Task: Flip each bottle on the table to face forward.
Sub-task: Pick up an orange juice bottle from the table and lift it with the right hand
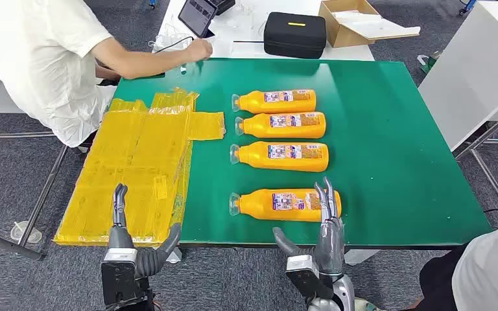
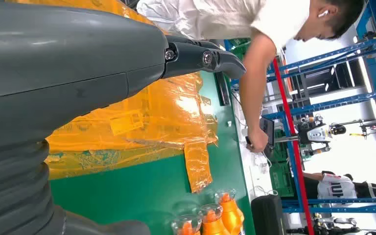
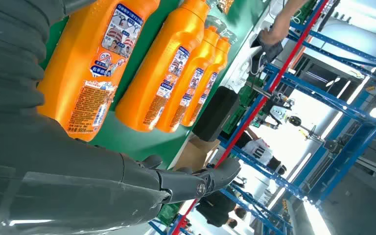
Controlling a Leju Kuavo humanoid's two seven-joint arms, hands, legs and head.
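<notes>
- On the green desk (image 1: 395, 162) four orange bottles lie on their sides in a column, long axes running left-right, clear caps to the robot's left, bases to its right.
- The near bottle (image 1: 284, 205) lies closest to the robot, apart from the other three (image 1: 279, 120), which sit close together farther back.
- Right hand (image 1: 321, 243) is raised at the desk's near edge, fingers (image 1: 327, 197) straight, spread and released; it holds nothing. Its fingertips overlap the base end of the near bottle in the head view, though I cannot tell if they touch.
- Left hand (image 1: 130, 243) is likewise released and empty, up at the desk's left near corner over the yellow sheet (image 1: 142, 162), well apart from the bottles.
- So the right hand is much the nearer, and the bottle's axis lies across its fingers.
- Bottles: glossy hard plastic, flattish bodies with printed labels showing upward, likely slippery when rolled.
- The sheet is crinkled, shiny film, taped flat.
- A person (image 1: 45, 58) leans in at the far left corner, hand on things beyond the desk's far edge.
</notes>
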